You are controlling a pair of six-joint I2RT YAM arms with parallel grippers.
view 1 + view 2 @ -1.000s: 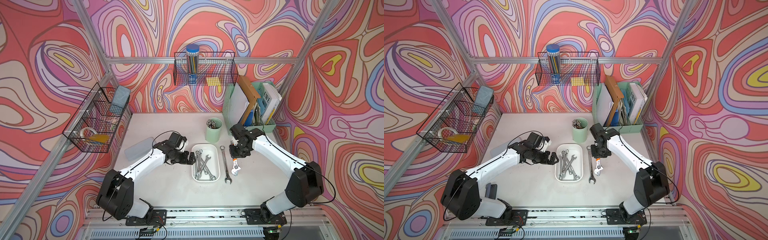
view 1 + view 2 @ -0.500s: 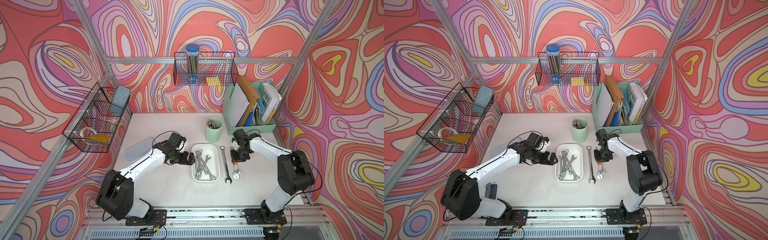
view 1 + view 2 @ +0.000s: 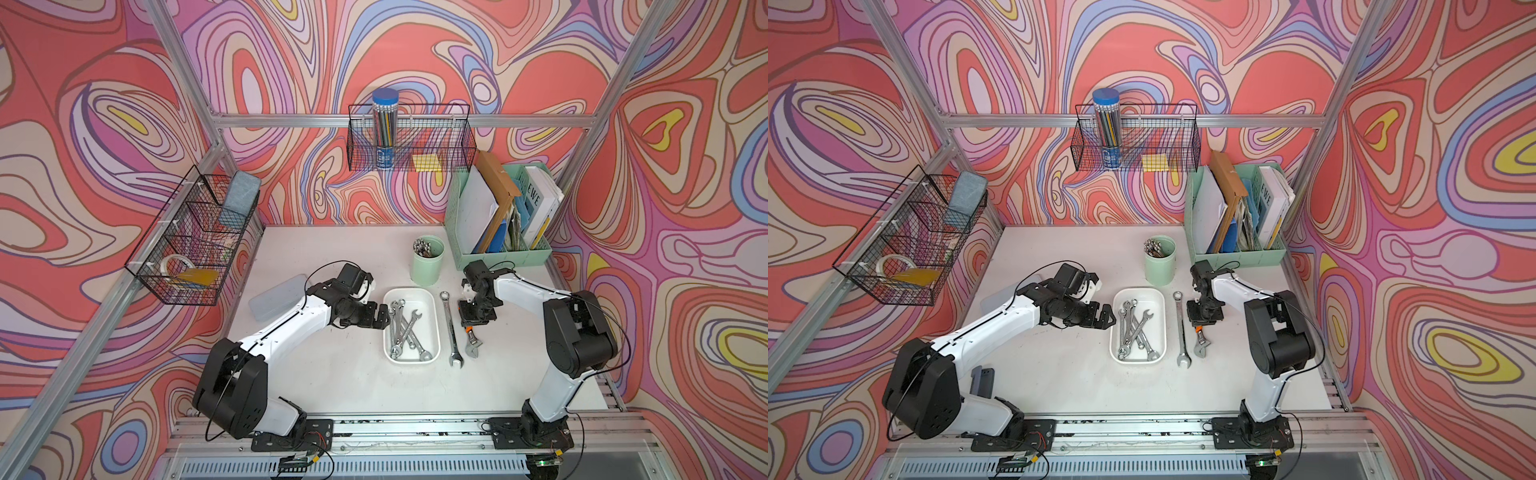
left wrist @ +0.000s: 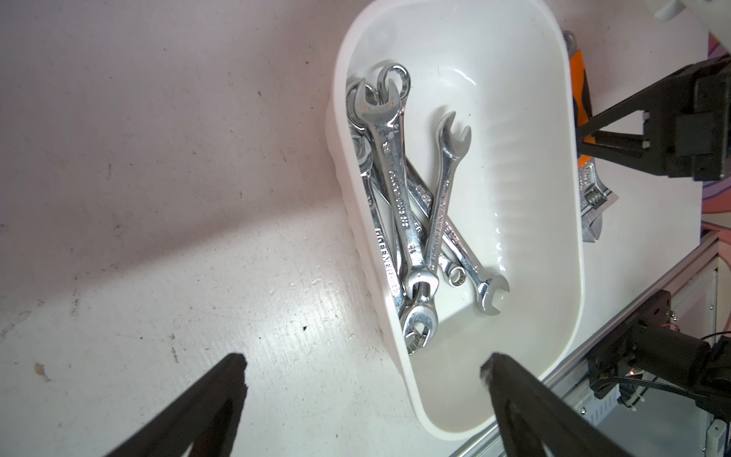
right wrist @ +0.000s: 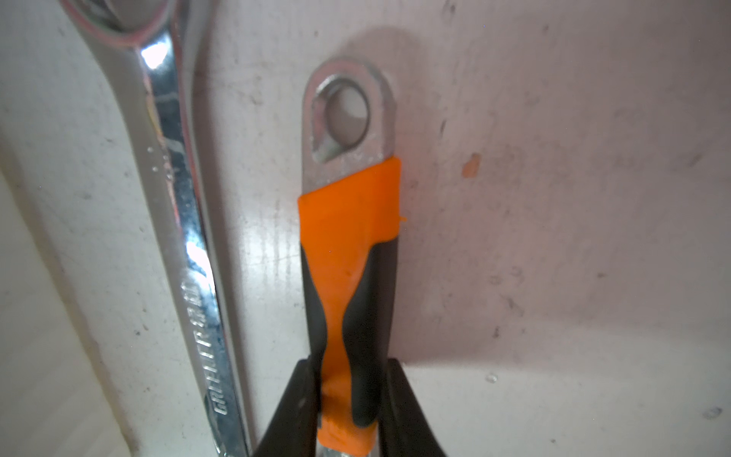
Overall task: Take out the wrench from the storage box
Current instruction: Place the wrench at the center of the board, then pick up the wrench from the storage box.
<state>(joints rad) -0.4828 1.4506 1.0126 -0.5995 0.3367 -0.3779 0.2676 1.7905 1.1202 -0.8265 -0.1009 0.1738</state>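
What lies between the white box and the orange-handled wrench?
One long silver wrench, lying flat, separates the box from the orange-handled wrench; both top views show it.

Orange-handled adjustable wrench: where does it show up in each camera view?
Top view: adjustable wrench on the table, right of the storage box.
Top view: same spot.
Left wrist: its head beyond the box's far wall.
Right wrist: its handle, close up.
Shared landmark: the right gripper clamped on its handle.
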